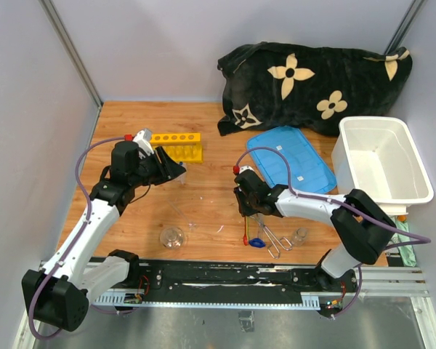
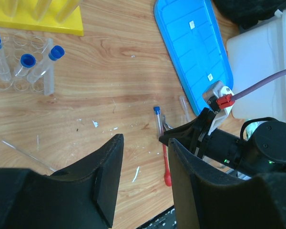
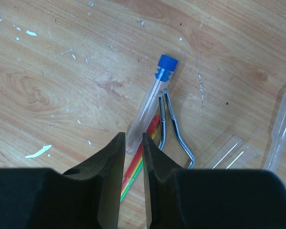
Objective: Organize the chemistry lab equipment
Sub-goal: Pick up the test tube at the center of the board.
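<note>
On the counter (image 1: 203, 211) the yellow rack (image 1: 176, 145) stands far left, near the left gripper (image 2: 144, 140), whose jaws hang released and empty. The right gripper (image 3: 132, 136) straddles the base of a blue-capped test tube (image 3: 150, 100) lying against the tongs (image 3: 174, 129) and spatula (image 2: 165, 160). I cannot tell whether its narrow jaws pinch it. Grip the glass alone and lift straight up.

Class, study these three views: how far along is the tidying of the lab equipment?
Done: three capped tubes sit grouped by the yellow rack. In hand: the right gripper has its fingers either side of the base of a fourth tube lying on the table; the left gripper is open, empty. Left: tongs, red-handled spatula, flask and beaker lie loose.
</note>
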Tool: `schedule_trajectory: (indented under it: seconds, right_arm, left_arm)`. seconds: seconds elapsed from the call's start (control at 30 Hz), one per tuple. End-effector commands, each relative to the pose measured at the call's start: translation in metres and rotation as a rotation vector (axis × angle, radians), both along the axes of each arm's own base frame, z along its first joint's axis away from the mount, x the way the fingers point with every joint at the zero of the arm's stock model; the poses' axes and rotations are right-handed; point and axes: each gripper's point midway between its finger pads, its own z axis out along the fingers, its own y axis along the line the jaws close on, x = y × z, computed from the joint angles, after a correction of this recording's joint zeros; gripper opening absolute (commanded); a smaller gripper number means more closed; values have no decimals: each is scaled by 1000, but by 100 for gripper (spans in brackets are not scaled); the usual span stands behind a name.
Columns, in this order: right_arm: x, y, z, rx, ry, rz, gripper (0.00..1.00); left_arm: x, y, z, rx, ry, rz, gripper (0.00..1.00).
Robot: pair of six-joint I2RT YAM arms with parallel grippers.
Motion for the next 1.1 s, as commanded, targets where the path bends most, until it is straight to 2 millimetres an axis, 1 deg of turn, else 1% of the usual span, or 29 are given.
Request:
schedule_trajectory:
  seconds: [0.0, 0.13, 0.37, 0.43, 0.57, 0.63, 0.7, 0.77, 0.83, 0.97, 1.07]
  right_arm:
    - [3, -7, -8, -32, -3, -17, 22]
    - [2, -6, -13, -38, 7, -14, 21]
    - [1, -3, -19, -43, 26, 6, 17]
    - [1, -2, -21, -46, 31, 15, 14]
    - [2, 1, -16, -38, 18, 31, 4]
    - [2, 4, -9, -24, -6, 47, 1]
    - [2, 8, 5, 0, -49, 70, 1]
    - [-1, 12, 20, 16, -98, 97, 1]
    - [-6, 17, 36, 27, -155, 128, 1]
    - [-19, 27, 66, 48, -257, 181, 1]
    - [-32, 36, 83, 59, -308, 216, 1]
  left_arm:
    - [-1, -5, 2, -10, -3, -18, 47]
    - [-1, -5, 4, -10, -10, -18, 47]
    - [-1, -6, -2, -5, 7, -23, 47]
    - [-1, -6, -4, -3, 14, -27, 47]
    - [-2, -8, -8, -5, 29, -36, 47]
    - [-3, -14, -8, -23, 32, -69, 48]
    - [-5, -23, -7, -63, 34, -111, 53]
    - [-7, -33, -6, -115, 49, -149, 55]
    - [-8, -41, -6, -145, 59, -176, 55]
    - [-8, -52, -15, -133, 91, -202, 55]
    - [-13, -64, -22, -140, 120, -258, 60]
